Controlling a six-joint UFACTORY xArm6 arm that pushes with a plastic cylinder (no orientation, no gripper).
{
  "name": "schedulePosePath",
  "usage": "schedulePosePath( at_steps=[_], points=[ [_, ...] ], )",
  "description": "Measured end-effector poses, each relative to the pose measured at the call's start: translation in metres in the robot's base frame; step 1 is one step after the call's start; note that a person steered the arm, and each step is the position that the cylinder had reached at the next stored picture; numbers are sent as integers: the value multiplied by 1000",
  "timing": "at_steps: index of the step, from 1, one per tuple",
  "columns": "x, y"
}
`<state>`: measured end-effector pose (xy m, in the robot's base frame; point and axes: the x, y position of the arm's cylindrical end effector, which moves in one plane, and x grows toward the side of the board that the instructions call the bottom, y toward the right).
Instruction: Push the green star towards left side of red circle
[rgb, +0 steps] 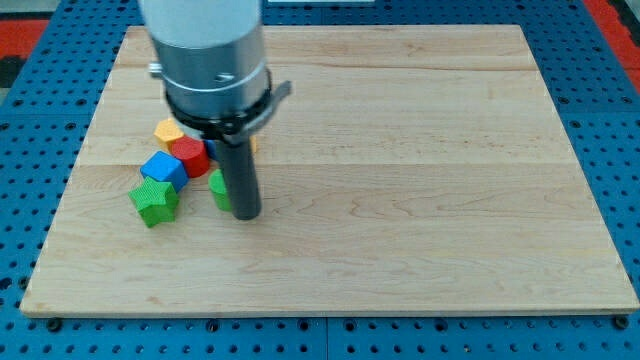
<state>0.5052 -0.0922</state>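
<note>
My tip rests on the wooden board in the view's left half, at the lower end of a straight dark rod that hangs from the grey arm body at the view's top left. There are no jaws on this arm, only the rod, so nothing opens, closes or grips. The blocks sit in a tight cluster just to the view's left of my tip. A second green block, whose shape I cannot make out because the rod covers part of it, lies right against the rod's left side, seemingly touching it just above my tip. The green star lies farther to the view's left of my tip, a little apart from it, at the bottom left of the cluster. A blue cube sits just above the star and touches it. The red circle sits up and to the left of my tip, just beside the blue cube on its upper right. A yellow block, shape unclear, sits at the cluster's top, touching the red circle. Around the board lies a blue pegboard surface.
</note>
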Motion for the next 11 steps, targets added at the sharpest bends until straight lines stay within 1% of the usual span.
schedulePosePath(
  at_steps=[2,3,4,5,7,8,9,10,11],
  points=[
    [-33,-8],
    [-39,-8],
    [12,-5],
    [29,-38],
    [28,-104],
    [20,-135],
    [8,-145],
    [35,-144],
    [62,-95]
  ],
)
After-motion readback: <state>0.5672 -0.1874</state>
